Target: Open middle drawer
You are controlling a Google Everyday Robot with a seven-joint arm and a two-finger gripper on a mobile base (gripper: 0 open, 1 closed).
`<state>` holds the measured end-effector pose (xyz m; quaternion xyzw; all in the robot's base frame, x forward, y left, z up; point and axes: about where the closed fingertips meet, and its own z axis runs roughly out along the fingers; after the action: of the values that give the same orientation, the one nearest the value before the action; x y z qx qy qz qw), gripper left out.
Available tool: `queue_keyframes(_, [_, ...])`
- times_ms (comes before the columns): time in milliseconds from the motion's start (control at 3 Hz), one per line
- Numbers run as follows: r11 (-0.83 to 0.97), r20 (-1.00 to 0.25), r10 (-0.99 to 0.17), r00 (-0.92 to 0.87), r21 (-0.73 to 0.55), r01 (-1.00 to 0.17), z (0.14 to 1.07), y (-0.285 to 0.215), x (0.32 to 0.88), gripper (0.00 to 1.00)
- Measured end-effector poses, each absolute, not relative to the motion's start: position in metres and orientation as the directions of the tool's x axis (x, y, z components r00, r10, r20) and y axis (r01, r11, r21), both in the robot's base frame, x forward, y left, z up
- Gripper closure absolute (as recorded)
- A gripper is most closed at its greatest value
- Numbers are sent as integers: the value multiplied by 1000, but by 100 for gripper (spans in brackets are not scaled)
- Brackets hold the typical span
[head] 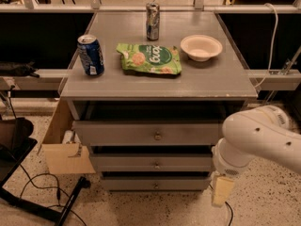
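The grey cabinet (160, 86) has three drawers stacked under its top. The middle drawer (122, 163) has a wide flat front of medium height with a small round metal knob (156, 165) at its centre. It sits between the taller top drawer (117, 133) and the narrow bottom drawer (127, 183), with dark gaps between them. My gripper (222, 191) hangs from the white arm (258, 140) at the cabinet's lower right corner, right of and below the knob, not touching it.
On the cabinet top stand a blue can (91, 55), a silver can (152, 21), a green snack bag (149, 59) and a white bowl (201, 47). A cardboard box (63, 149) stands left of the cabinet, with cables (42, 192) on the floor.
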<state>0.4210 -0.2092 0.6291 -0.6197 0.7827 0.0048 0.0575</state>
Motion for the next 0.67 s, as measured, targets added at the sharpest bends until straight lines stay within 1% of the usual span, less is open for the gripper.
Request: queue_keyframes(667, [225, -86, -972, -218, -70, -972, 628, -212, 422, 0])
